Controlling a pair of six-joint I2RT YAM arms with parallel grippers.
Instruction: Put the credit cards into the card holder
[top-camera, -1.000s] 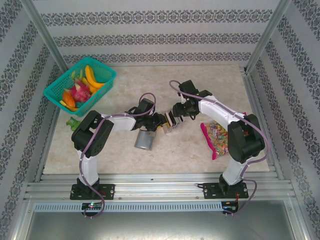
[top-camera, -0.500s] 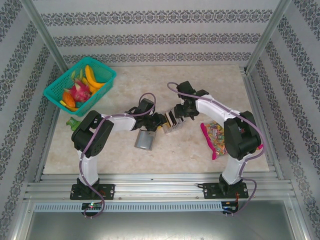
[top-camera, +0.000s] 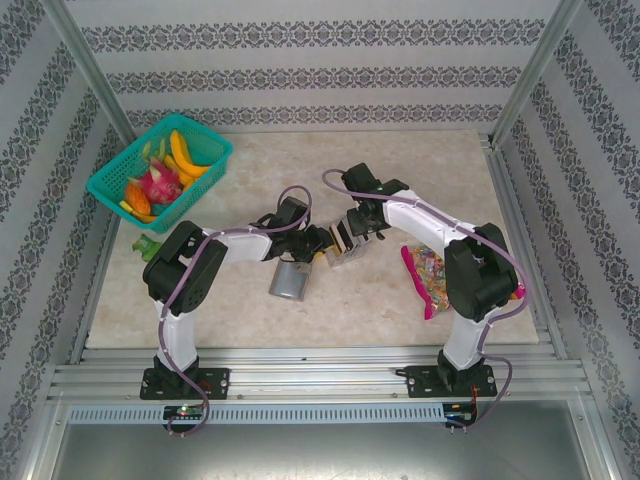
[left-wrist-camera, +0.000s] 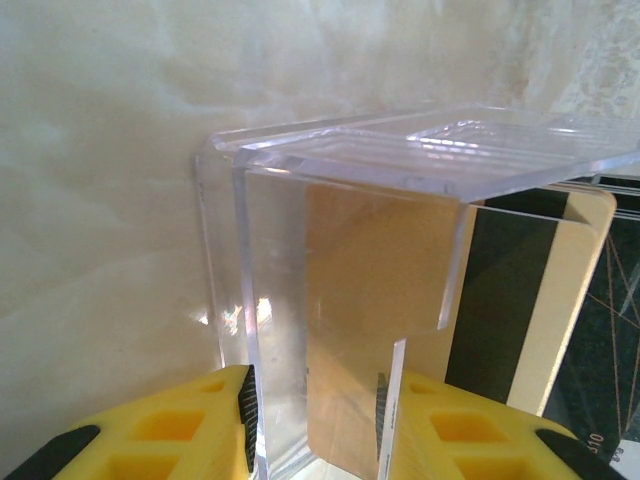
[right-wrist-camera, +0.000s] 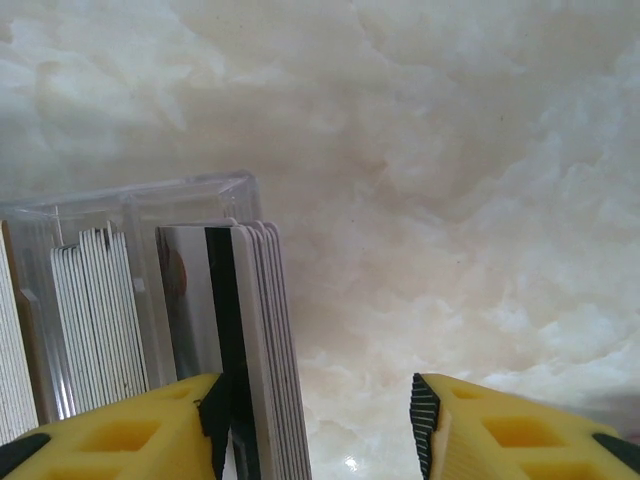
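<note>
The left gripper (left-wrist-camera: 315, 425) pinches the clear tray (left-wrist-camera: 420, 150), the right gripper (right-wrist-camera: 315, 415) stands open with one jaw against the credit cards (right-wrist-camera: 255, 330) upright in that tray, and a grey case (top-camera: 288, 281) lies, flat I think, just beside it.

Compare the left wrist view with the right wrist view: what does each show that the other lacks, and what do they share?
Left wrist: the left gripper clamped on the tray wall, the face of a black-striped tan card, and a dark card beside it.
Right wrist: the right gripper open, one finger against a card stack seen edge-on, the other finger apart from it.
Shared: the clear tray, striped cards, the marble table.
</note>
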